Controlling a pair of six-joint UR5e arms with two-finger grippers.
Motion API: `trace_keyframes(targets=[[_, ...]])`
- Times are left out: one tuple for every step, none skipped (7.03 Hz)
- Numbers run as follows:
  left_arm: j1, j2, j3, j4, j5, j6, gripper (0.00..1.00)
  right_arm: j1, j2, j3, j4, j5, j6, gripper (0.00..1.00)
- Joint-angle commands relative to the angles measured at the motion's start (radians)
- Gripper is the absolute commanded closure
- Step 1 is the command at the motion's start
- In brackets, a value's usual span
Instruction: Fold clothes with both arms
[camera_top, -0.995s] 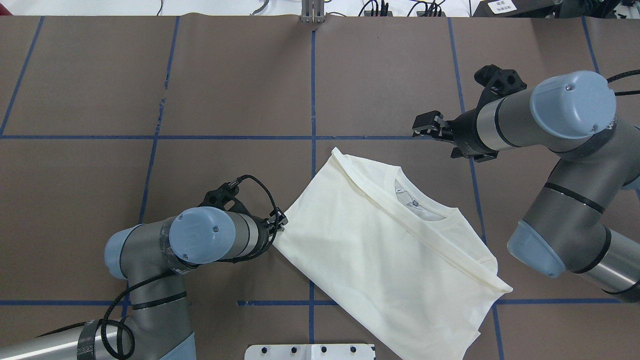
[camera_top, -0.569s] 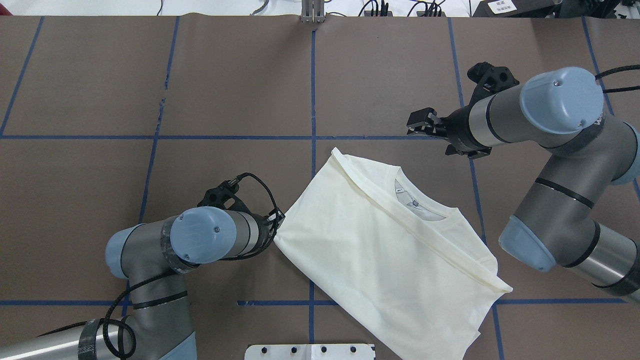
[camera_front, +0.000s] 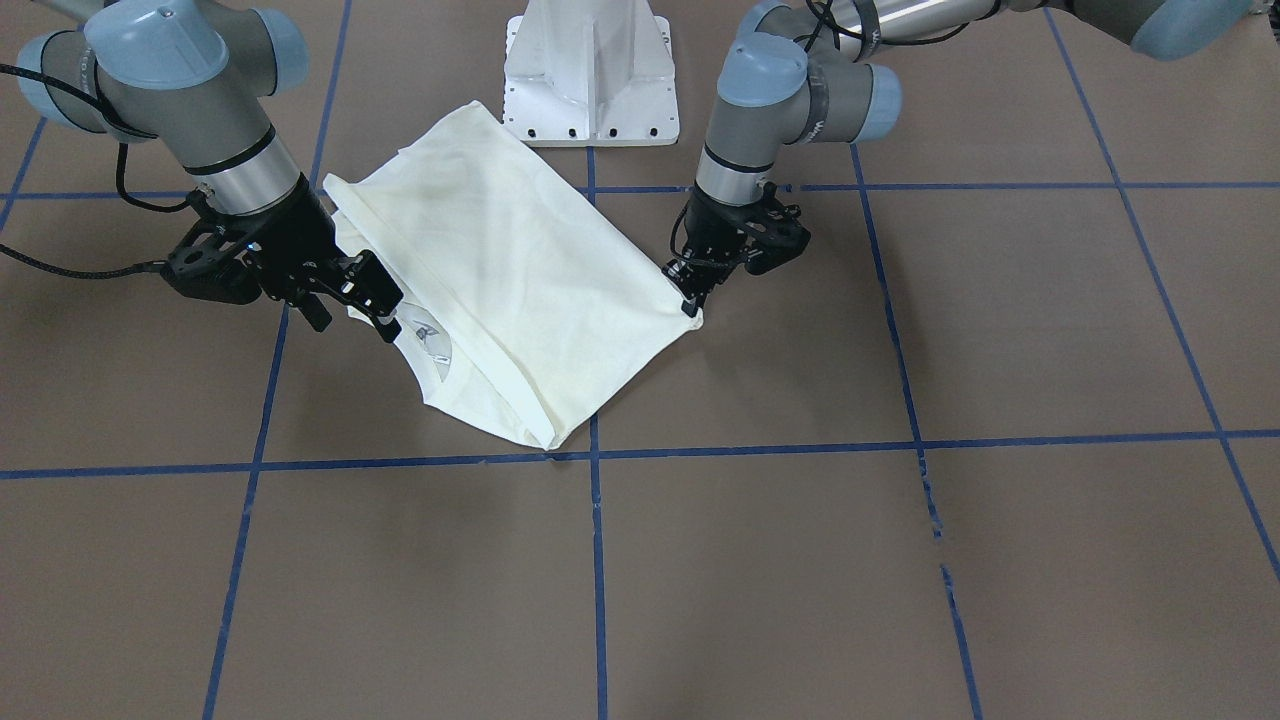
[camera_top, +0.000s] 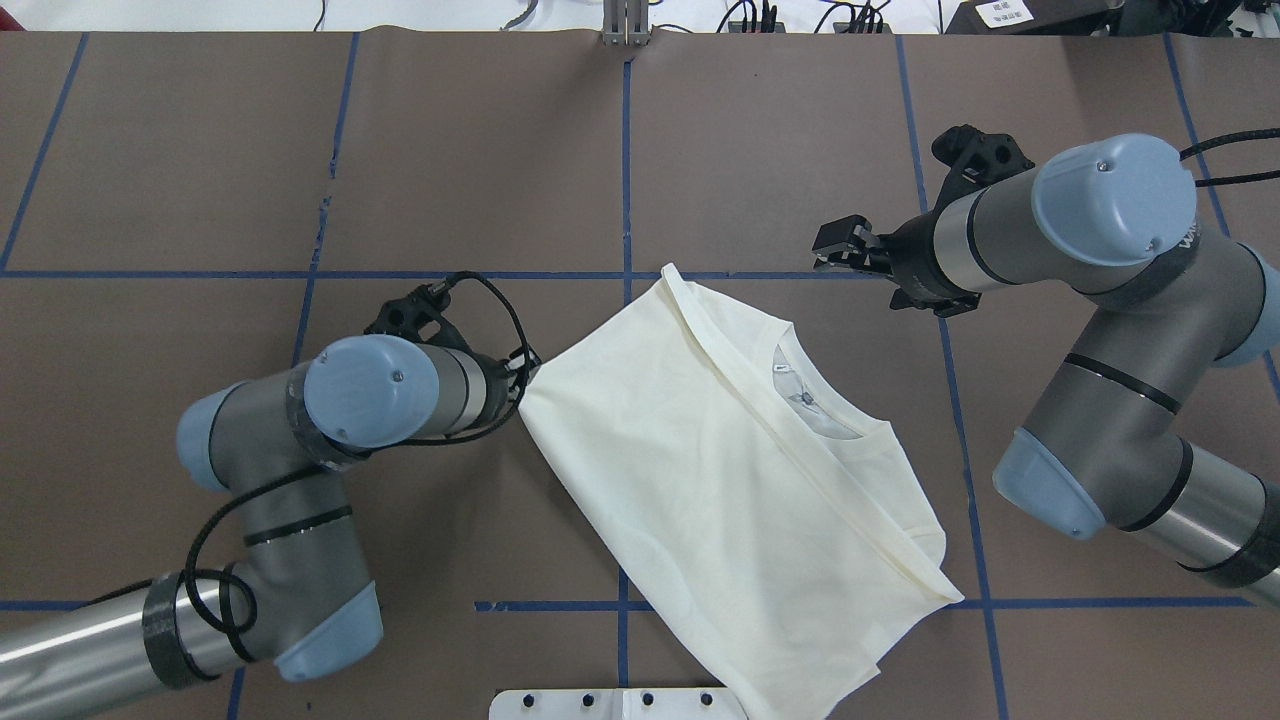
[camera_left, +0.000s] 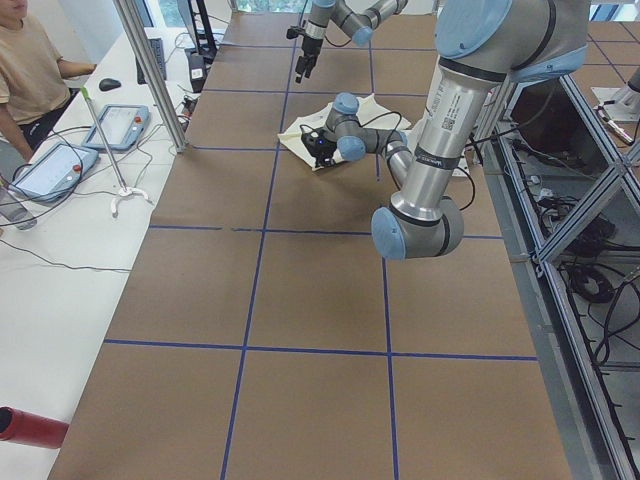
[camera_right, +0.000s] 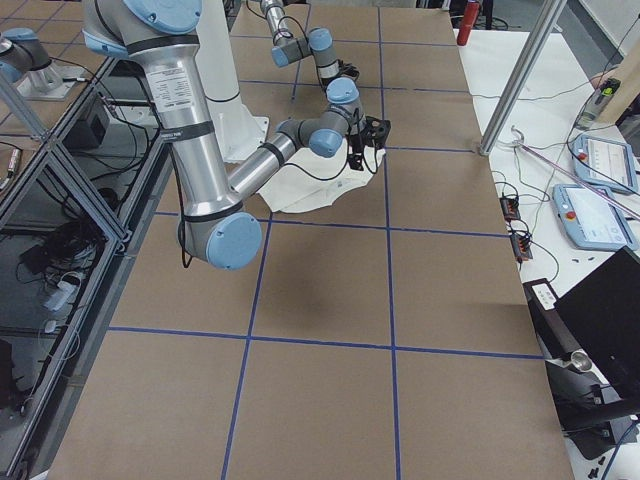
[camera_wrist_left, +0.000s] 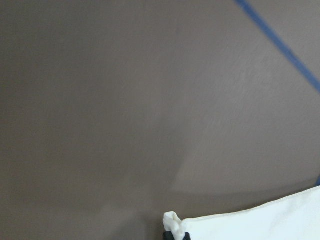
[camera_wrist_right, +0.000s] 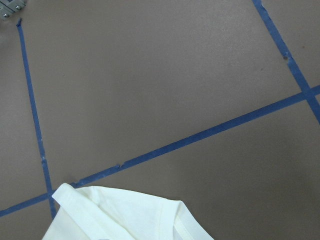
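Left claw (camera_top: 524, 374), low at centre-left, grasps a corner of the T-shirt (camera_top: 720, 500); right claw (camera_top: 822, 250), upper right, hangs released, pointing leftward.

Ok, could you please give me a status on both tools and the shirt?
Left tool shut on shirt corner. Right tool open, empty, off the cloth. Shirt folded, plain side up, lying on table. Nothing in the way.

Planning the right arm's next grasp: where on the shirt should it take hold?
Probably the far corner of the T-shirt, where the folded band ends: it lies flat and free, nearest the right gripper. Come down from above, on its far side. The left gripper pinches the neighbouring corner.
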Motion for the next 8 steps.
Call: trace_keyframes(targets=[[-0.180, -0.122, 0.156, -0.033, -0.003, 0.091, 1.00, -0.004, 0.001, -0.015, 0.083, -0.005, 0.007, 0.00], [-0.200, -0.226, 0.315, -0.094, -0.003, 0.085, 1.00, -0.006, -0.001, -0.057, 0.208, -0.004, 0.014, 0.00], [-0.207, -0.329, 0.502, -0.209, -0.002, 0.077, 1.00, -0.004, -0.013, -0.062, 0.276, -0.001, 0.014, 0.00], [-0.226, -0.368, 0.605, -0.283, -0.002, 0.080, 1.00, -0.010, -0.015, -0.065, 0.288, -0.005, 0.016, 0.00], [-0.236, -0.371, 0.626, -0.331, -0.003, 0.082, 1.00, -0.021, -0.004, -0.065, 0.283, -0.011, 0.017, 0.00], [-0.235, -0.379, 0.619, -0.361, -0.008, 0.077, 0.88, -0.024, -0.007, -0.065, 0.289, -0.019, 0.017, 0.00], [-0.232, -0.383, 0.601, -0.365, -0.011, 0.079, 0.50, -0.027, -0.002, -0.065, 0.289, -0.016, 0.016, 0.00], [-0.230, -0.352, 0.535, -0.363, -0.014, 0.085, 0.50, -0.044, -0.001, -0.065, 0.289, -0.016, 0.005, 0.00]])
